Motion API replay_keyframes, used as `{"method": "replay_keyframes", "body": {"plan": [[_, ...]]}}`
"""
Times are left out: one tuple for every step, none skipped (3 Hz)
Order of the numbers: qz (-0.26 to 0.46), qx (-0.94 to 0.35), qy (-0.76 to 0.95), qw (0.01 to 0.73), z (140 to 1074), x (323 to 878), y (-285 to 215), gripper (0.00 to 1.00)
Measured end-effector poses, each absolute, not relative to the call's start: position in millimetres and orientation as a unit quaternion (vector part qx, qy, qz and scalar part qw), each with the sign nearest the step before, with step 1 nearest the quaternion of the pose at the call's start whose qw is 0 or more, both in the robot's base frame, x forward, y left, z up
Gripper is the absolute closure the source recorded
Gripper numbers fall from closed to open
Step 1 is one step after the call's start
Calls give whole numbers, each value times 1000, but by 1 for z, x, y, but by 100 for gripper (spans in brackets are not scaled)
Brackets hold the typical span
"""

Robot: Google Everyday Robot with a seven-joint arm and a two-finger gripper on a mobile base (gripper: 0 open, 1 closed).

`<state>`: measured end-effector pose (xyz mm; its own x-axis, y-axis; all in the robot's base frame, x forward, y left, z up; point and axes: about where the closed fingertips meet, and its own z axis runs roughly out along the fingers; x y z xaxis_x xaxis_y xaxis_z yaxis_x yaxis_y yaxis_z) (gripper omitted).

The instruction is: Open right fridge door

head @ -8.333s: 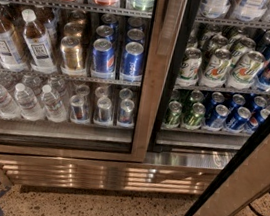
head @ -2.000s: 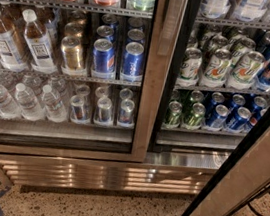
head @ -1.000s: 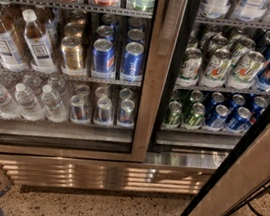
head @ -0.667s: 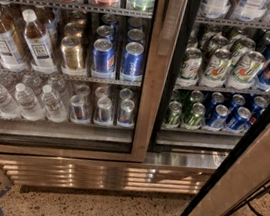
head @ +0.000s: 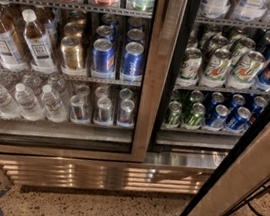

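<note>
**Q:** Where are you placing the tool, and how is it set?

**A:** You are not getting the tool in this view at all. It is sitting outside the frame, so I cannot tell whether it is apart, together or clamped on anything. With no tool to measure from, I am fixing places to the fridge instead.

**Q:** And the right fridge door?

**A:** The right fridge door (head: 251,173) is standing swung well out from the cabinet, its steel frame cutting diagonally across the lower right. The cans (head: 217,66) on the right-hand shelves are showing with no glass in front. The left door (head: 155,72) is sitting shut. I am judging the opening as essentially done.

**Q:** What are you watching for?

**A:** Three items.
- If you are letting go, the door may be self-closing and swinging back.
- A black cable (head: 259,214) is lying on the floor (head: 109,212) near the door's lower corner, so pushing wider is risking a snag.
- Driving the base forward blind is risking a knock against the door's edge.
</note>
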<state>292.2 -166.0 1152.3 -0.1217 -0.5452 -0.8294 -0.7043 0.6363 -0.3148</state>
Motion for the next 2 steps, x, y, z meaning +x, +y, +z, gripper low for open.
{"method": "replay_keyframes", "body": {"plan": [[78,-419,745,513,1152,292,-166,47],[78,-419,745,513,1152,292,-166,48]]}}
